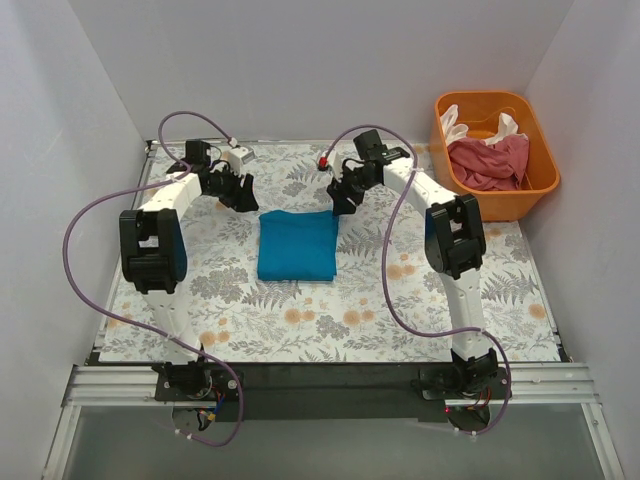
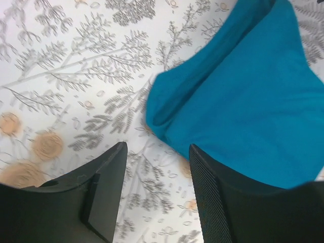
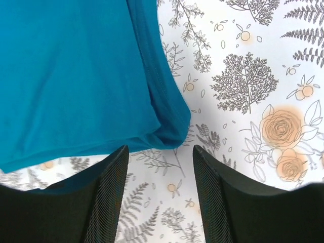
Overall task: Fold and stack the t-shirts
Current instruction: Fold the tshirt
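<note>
A teal-blue t-shirt (image 1: 297,246) lies folded into a rectangle in the middle of the floral table cover. My left gripper (image 1: 240,192) hovers just off its far left corner, open, with only printed cover between the fingers; the shirt's corner (image 2: 243,96) shows ahead to the right. My right gripper (image 1: 342,197) hangs above the far right corner, open and empty, the shirt's folded edge (image 3: 76,76) just ahead of its fingertips. A pink-red t-shirt (image 1: 490,162) and a cream-white t-shirt (image 1: 455,127) lie crumpled in the orange tub.
The orange plastic tub (image 1: 540,180) stands at the back right, on the floral cover (image 1: 350,310). White walls close in the table on three sides. Purple cables loop from both arms above the surface.
</note>
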Controlling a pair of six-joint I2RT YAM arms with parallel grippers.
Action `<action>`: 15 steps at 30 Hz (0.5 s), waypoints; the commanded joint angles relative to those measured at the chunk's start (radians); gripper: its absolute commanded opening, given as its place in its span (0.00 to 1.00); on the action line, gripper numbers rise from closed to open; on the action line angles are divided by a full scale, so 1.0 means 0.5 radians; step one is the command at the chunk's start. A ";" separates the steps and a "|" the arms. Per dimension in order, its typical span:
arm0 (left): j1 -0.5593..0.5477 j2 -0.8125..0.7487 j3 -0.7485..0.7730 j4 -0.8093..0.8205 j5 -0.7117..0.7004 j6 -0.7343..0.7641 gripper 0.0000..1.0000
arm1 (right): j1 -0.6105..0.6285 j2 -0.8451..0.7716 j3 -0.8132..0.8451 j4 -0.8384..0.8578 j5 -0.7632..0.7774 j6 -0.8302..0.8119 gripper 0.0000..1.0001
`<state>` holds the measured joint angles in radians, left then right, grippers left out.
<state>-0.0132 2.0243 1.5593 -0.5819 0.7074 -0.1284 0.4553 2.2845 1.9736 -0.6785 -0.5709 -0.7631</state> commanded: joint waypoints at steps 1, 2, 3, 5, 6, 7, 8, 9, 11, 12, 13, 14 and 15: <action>-0.001 -0.174 -0.103 0.020 0.098 -0.277 0.52 | 0.001 -0.136 0.038 0.047 -0.198 0.384 0.60; -0.001 -0.168 -0.106 0.016 0.101 -0.298 0.52 | 0.001 -0.124 0.038 0.068 -0.214 0.434 0.60; -0.004 -0.155 -0.109 0.020 0.113 -0.305 0.54 | 0.001 -0.105 0.041 0.077 -0.226 0.477 0.59; -0.014 -0.140 -0.100 0.047 0.131 -0.308 0.57 | -0.015 -0.059 0.041 0.102 -0.257 0.590 0.54; -0.020 -0.134 -0.085 0.047 0.162 -0.296 0.58 | -0.021 -0.044 0.041 0.145 -0.269 0.633 0.46; -0.047 -0.113 -0.072 0.050 0.165 -0.250 0.59 | -0.042 -0.019 0.044 0.166 -0.282 0.670 0.40; -0.066 -0.103 -0.057 0.050 0.177 -0.216 0.60 | -0.051 -0.007 0.047 0.188 -0.285 0.740 0.32; -0.084 -0.100 -0.057 0.053 0.183 -0.158 0.60 | -0.058 0.011 0.050 0.237 -0.288 0.777 0.29; -0.151 -0.097 -0.075 0.084 0.162 -0.011 0.61 | -0.088 0.030 0.053 0.301 -0.297 0.893 0.24; -0.173 -0.088 -0.081 0.099 0.159 0.023 0.61 | -0.097 0.042 0.053 0.353 -0.306 0.928 0.22; -0.207 -0.064 -0.072 0.105 0.150 0.072 0.61 | -0.116 0.051 0.050 0.381 -0.309 0.961 0.22; -0.222 -0.042 -0.063 0.108 0.153 0.100 0.61 | -0.122 0.057 0.053 0.403 -0.312 0.998 0.22; -0.234 -0.027 -0.039 0.112 0.159 0.128 0.62 | -0.128 0.067 0.050 0.418 -0.315 1.014 0.22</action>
<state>-0.1017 2.0087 1.5135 -0.5491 0.7559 -0.1490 0.4156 2.3043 1.9739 -0.5465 -0.6930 -0.3519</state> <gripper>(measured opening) 0.612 0.218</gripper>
